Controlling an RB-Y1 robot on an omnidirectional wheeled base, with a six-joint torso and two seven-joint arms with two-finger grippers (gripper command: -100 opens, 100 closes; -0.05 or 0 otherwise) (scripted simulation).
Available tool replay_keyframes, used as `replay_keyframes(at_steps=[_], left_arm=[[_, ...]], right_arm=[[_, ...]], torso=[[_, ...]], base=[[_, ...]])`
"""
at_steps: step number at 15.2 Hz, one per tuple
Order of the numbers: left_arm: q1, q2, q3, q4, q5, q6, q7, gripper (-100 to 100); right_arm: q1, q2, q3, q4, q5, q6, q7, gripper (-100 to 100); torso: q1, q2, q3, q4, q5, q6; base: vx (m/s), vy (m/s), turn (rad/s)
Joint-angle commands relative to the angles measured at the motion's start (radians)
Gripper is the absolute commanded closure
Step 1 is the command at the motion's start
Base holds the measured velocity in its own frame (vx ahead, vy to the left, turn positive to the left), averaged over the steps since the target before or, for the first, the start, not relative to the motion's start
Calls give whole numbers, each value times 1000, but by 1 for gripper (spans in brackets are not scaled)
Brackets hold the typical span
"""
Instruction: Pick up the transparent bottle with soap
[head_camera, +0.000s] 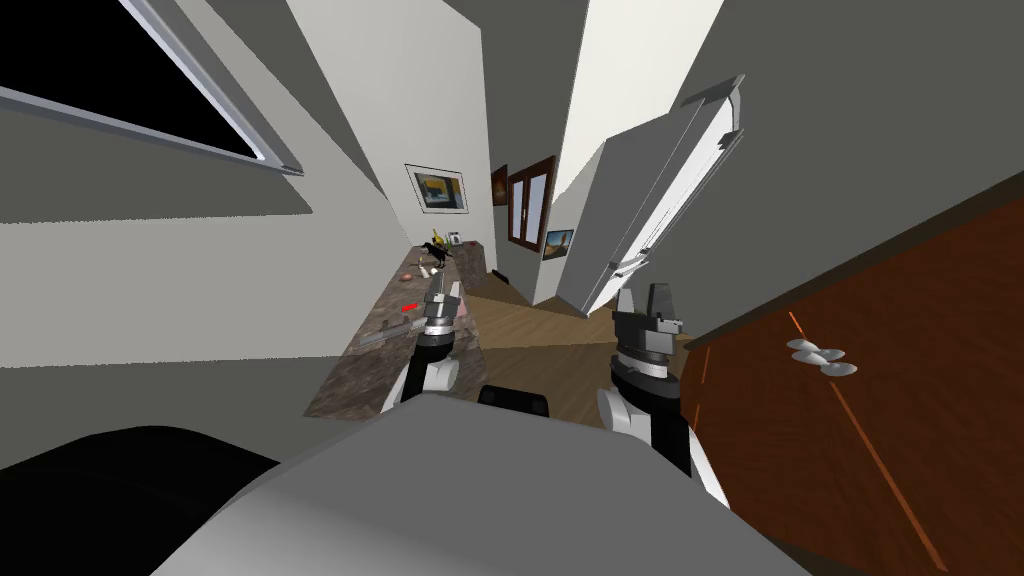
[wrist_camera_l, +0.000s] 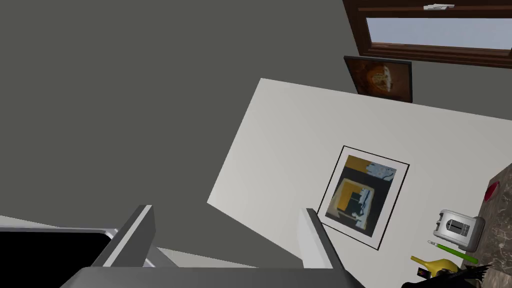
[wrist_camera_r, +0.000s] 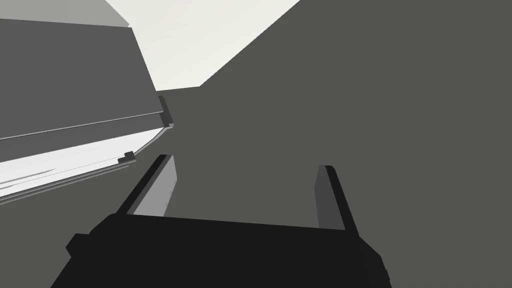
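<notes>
You can't yet pick out the transparent bottle for certain. The likeliest place is the dark stone counter (head_camera: 385, 320) running along the wall on your left, where a small pale item (head_camera: 424, 270) stands among the clutter partway down; it is too small to identify. The left gripper (head_camera: 438, 290) hangs over the near stretch of that counter, fingers spread and empty. The right gripper (head_camera: 645, 298), well apart beside the brown cabinet (head_camera: 880, 380), is likewise spread with nothing between its fingers. By my reading this is the search-and-approach step, and nothing has been reached for. Next you'd need to close in along the counter and tip the left wrist down onto its top. The left wrist view points high but catches the counter's far end, which the head view renders tiny: a toaster (wrist_camera_l: 459, 229), a yellow object (wrist_camera_l: 435, 264) and a thin green stick (wrist_camera_l: 452, 251).
</notes>
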Motion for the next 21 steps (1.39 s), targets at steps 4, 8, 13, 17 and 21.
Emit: replay_keyframes(at_steps=[4,8,13,17,21], left_arm=[[-17,77,4,12,12,33,0,-100],[-42,143,9,29,29,82,0,-100],[-98,239,21,68,68,182,0,-100],[-146,301,31,102,101,262,0,-100],[-172,330,36,120,120,336,-1,-100]], right_arm=[[0,0,0,0,0,0,0,0],[0,0,0,0,0,0,0,0],[0,0,0,0,0,0,0,0],[0,0,0,0,0,0,0,0],[0,0,0,0,0,0,0,0]], torso=[[0,0,0,0,0,0],[-1,0,0,0,0,0],[-1,-1,0,0,0,0],[-2,-1,-1,0,0,0],[-2,-1,-1,0,0,0]], base=[[0,-9,17],[1,-15,23],[4,-23,34],[7,-31,42],[5,-27,36]])
